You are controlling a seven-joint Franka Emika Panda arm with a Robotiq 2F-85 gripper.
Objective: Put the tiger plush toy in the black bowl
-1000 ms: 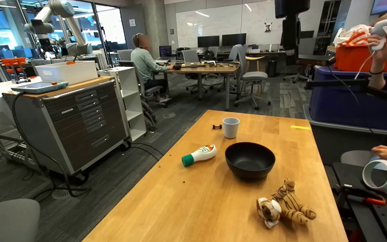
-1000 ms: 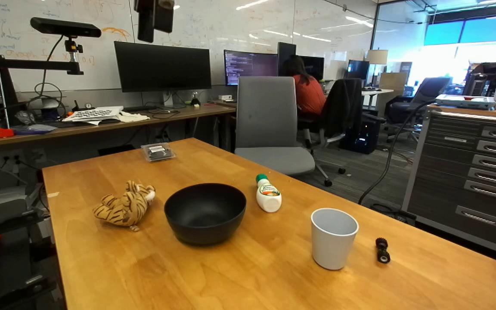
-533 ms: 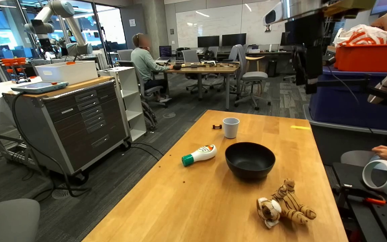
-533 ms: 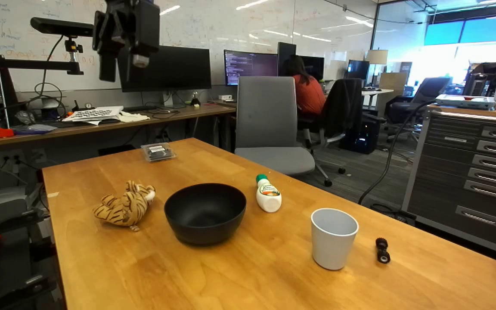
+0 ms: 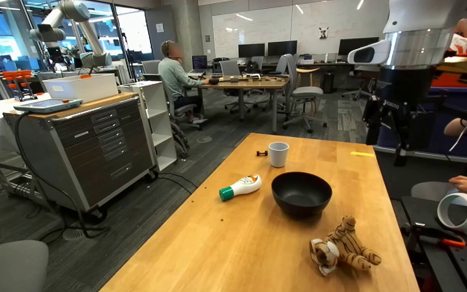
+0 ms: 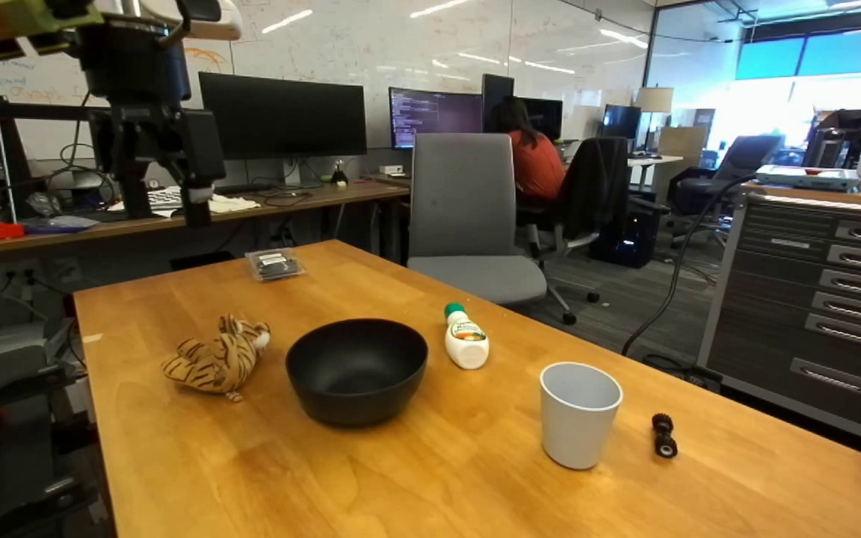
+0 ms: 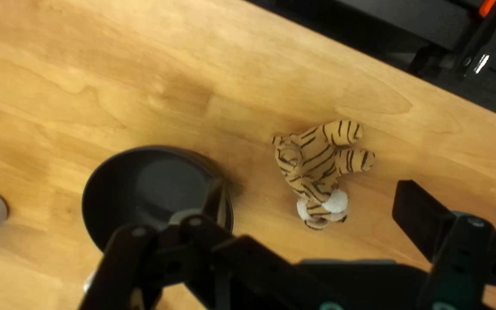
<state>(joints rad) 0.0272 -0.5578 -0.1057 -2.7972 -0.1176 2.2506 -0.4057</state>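
In an exterior view, the tan, dark-striped tiger plush toy (image 5: 349, 245) sprawls on the tabletop (image 5: 217, 251) near the black bowl (image 5: 301, 210). In an exterior view, the pincer (image 6: 167, 211) gapes wide, empty. Wrist view: the toy's head shows white patches.

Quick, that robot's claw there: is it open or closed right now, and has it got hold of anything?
The gripper: open, holding nothing; the tiger plush toy lies on the table.
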